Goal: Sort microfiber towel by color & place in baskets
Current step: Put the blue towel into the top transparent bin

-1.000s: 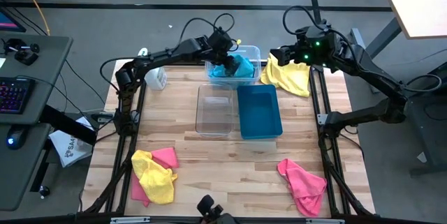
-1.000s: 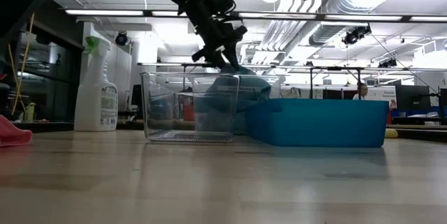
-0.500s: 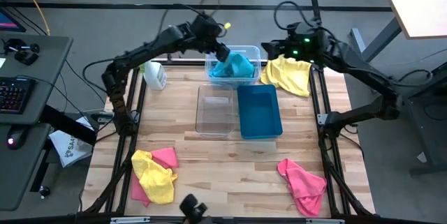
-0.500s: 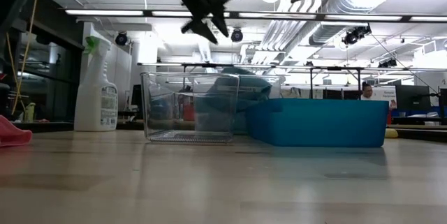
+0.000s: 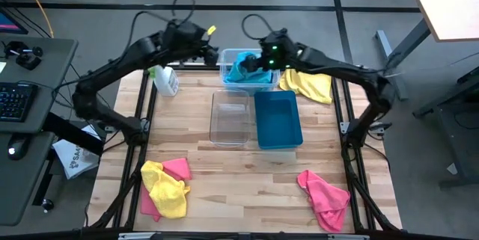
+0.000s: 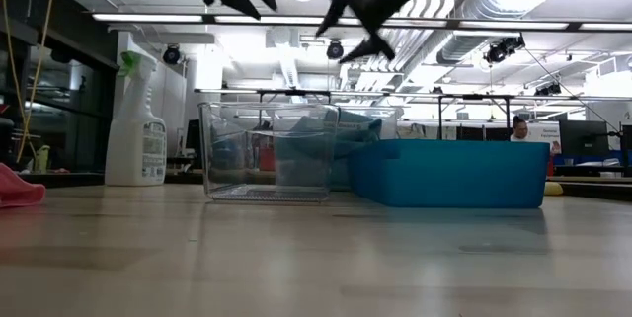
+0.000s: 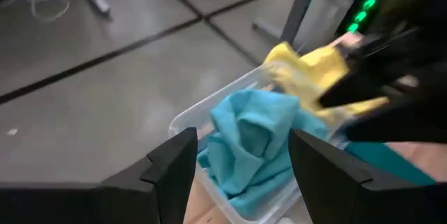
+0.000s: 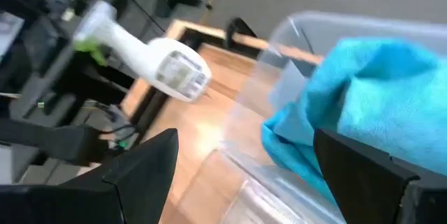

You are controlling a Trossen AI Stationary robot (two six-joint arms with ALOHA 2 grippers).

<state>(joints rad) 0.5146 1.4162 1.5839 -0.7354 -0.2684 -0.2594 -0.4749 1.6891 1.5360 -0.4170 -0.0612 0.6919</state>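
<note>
Far clear bin (image 5: 249, 69) holds a bunched blue towel (image 5: 247, 69); it fills most of the bin and rises over the rim; near clear bin (image 5: 230, 117) sits bare, teal bin (image 5: 278, 118) just beside it, nothing showing inside; right pincer (image 5: 258, 60) hangs over the far bin, fingers spread, gripping nothing; left pincer (image 5: 206, 42) sits off the bin's left corner, spread too, empty; yellow towel (image 5: 307, 83) lies at the counter's (image 5: 247, 173) far right; a yellow-on-pink heap (image 5: 165, 186) near left; pink towel (image 5: 325, 197) near right; spray bottle (image 5: 165, 80) stands far left, its label too small to read.
</note>
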